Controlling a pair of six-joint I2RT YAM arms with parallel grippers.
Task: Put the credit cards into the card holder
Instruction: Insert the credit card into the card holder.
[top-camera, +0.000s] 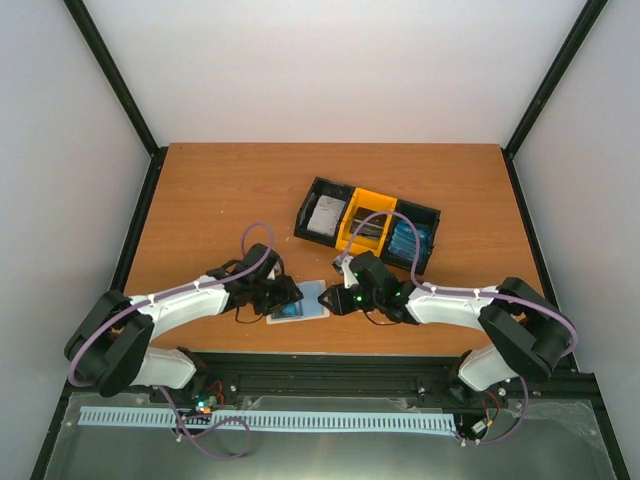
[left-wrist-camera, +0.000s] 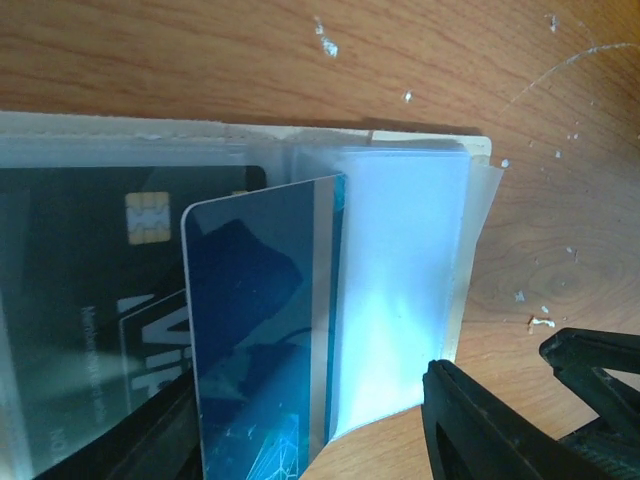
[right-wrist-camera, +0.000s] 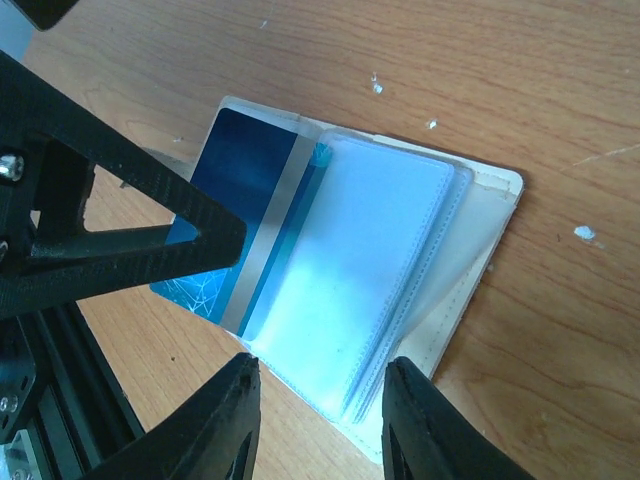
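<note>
The cream card holder (top-camera: 301, 301) lies open on the table near the front edge, its clear sleeves (right-wrist-camera: 350, 290) fanned up. A blue card (left-wrist-camera: 255, 340) with a silver stripe sits partly inside a sleeve, its end sticking out. A dark card with a chip (left-wrist-camera: 100, 290) lies in the holder's other half. My left gripper (left-wrist-camera: 310, 410) is open; one finger (right-wrist-camera: 130, 235) rests over the blue card (right-wrist-camera: 240, 170). My right gripper (right-wrist-camera: 320, 380) is open, its fingers astride the near edge of the sleeves. In the top view the left gripper (top-camera: 287, 296) and right gripper (top-camera: 338, 298) flank the holder.
A black-and-yellow three-compartment tray (top-camera: 341, 197) stands behind the grippers with a grey-white card (top-camera: 325, 217), a dark card (top-camera: 367, 232) and a blue card (top-camera: 410, 240) in it. The table's front edge and a black rail (right-wrist-camera: 70, 390) lie close below the holder.
</note>
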